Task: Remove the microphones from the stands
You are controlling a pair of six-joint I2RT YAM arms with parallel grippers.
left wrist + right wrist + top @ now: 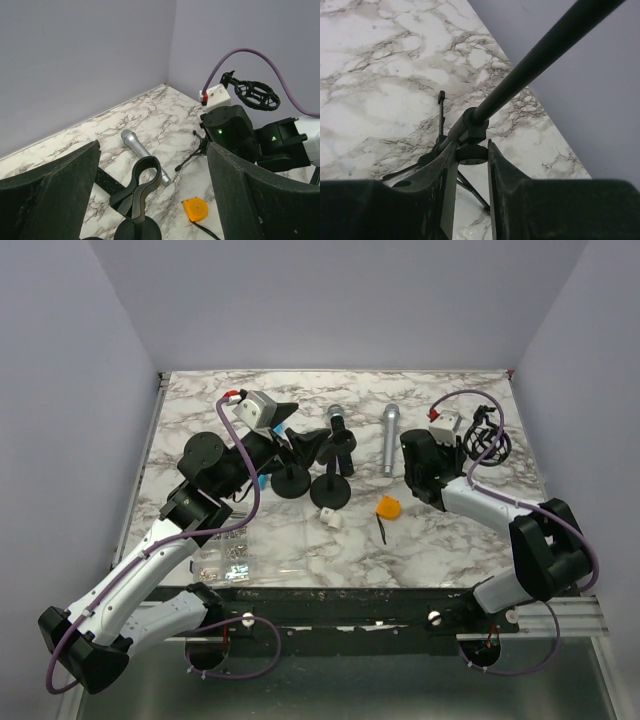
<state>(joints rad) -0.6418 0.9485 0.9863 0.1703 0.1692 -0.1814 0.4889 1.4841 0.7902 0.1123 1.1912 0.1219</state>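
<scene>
A silver microphone [390, 438] lies flat on the marble table [440, 540], also in the left wrist view [145, 155]. In front of it a black round-base stand [331, 490] holds up an empty clip [140, 185]. A second microphone with a silver head and black body [340, 430] lies by the stands; I cannot tell whether a clip holds it. My left gripper [295, 437] [152, 147] is open and empty above the stands. My right gripper [415, 462] [470, 150] is shut on the joint knob [471, 154] of a tripod stand with a shock mount [255, 95].
A second round-base stand [290, 481] is just left of the first. An orange tape measure [388, 507] [195, 209] and a small white block [330, 519] lie in front of them. A bag of small parts [225, 555] lies near the front left edge.
</scene>
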